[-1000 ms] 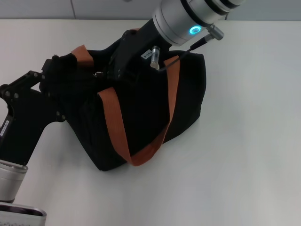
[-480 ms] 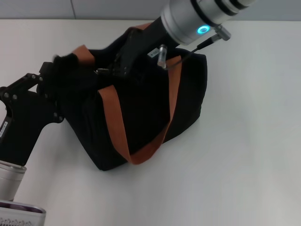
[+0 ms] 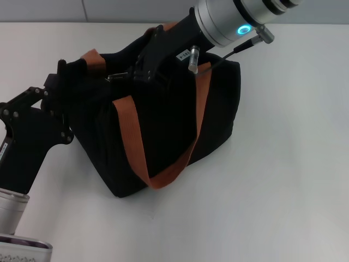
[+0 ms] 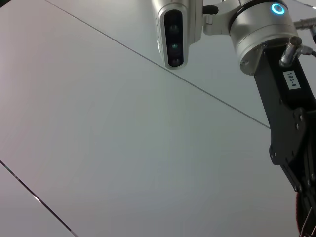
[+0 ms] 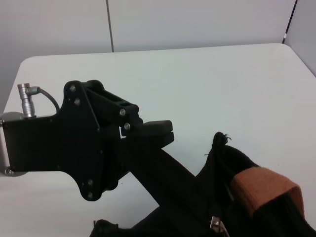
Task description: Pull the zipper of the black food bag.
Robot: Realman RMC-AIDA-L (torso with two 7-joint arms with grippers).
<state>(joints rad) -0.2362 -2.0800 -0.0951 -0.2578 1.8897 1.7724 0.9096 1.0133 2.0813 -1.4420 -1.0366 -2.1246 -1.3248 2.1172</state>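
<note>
1. Since a second ago the right gripper [image 3: 128, 75] has drawn away from the bag's left end along its top, and the silver zipper pull [image 3: 115, 77] has travelled with it.
2. Its jaws look pinched together on that pull, though the black fingers blend into the fabric.
3. Left gripper [image 3: 62, 90] pinches the fabric at the left end of the black food bag [image 3: 163, 131], its jaws nearly closed.
4. Bag sits on the white tabletop [image 3: 283, 164] near its far edge, one orange-brown strap [image 3: 133, 142] draped down the front.
</note>
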